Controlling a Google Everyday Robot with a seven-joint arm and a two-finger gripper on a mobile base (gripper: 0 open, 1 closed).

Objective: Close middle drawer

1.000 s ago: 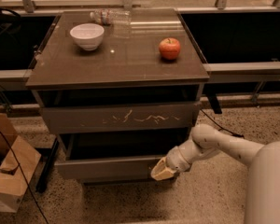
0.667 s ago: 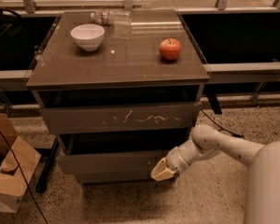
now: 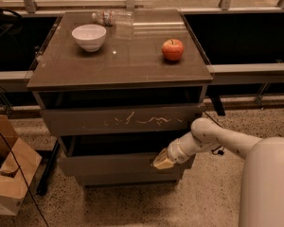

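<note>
The middle drawer [image 3: 109, 164] is a wide grey-brown drawer with a plain front. It stands pulled out a little, below the drawer front with pale scratch marks [image 3: 132, 120], and a dark gap above it shows its box. My gripper [image 3: 163, 162] reaches in from the right on its white arm [image 3: 213, 138]. Its pale tip rests against the right part of the middle drawer's front.
On the cabinet top [image 3: 128, 60] stand a white bowl [image 3: 89, 36], a red apple [image 3: 173, 49] and a lying clear bottle [image 3: 111, 17]. A cardboard box [image 3: 9, 174] and black cables lie on the floor at the left. A metal rail and window run behind the cabinet.
My gripper and the middle drawer's front have shifted slightly back toward the cabinet, so the dark gap above the drawer is a little narrower.
</note>
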